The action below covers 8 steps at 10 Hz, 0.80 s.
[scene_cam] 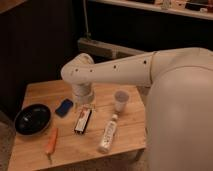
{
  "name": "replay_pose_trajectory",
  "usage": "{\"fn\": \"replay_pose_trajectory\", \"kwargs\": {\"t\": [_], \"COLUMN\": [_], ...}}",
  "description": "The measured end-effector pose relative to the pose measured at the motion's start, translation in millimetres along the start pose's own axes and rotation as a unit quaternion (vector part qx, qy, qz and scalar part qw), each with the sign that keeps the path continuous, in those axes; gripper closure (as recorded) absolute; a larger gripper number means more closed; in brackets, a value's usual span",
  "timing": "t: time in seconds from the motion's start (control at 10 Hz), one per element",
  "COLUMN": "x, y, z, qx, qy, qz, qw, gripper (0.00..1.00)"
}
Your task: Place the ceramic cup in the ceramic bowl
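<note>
The small white ceramic cup [120,100] stands upright on the wooden table [45,92], right of centre. The glossy black ceramic bowl [32,118] sits at the table's left edge and looks empty. My gripper [84,104] hangs below the white wrist cylinder over the middle of the table, well above a white and red packet with black sides. It is left of the cup and right of the bowl, apart from both. The arm's bulk hides most of it.
A blue sponge [64,107] lies between the bowl and the gripper. A white and red packet [82,121] with black sides lies under the gripper. A clear plastic bottle [108,133] lies on its side near the front. An orange carrot [51,142] lies front left.
</note>
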Motion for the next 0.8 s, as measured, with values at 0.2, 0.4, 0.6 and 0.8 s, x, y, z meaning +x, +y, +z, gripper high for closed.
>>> {"fn": "replay_pose_trajectory", "kwargs": {"t": [0.2,0.4,0.6,0.8], "x": [-4.3,-7.8,-8.1,-7.7], "y": [-2.1,-6.0,-7.3,-8.9], "z": [3.3,6.4,6.5,5.6], "qx": [0.001,0.001,0.002,0.002], "qy": [0.004,0.009,0.009,0.007], "qz": [0.006,0.013,0.014,0.018], "qw": [1.0,0.9999,0.9999,0.9998], "gripper": [0.35,0.35,0.35,0.35]}}
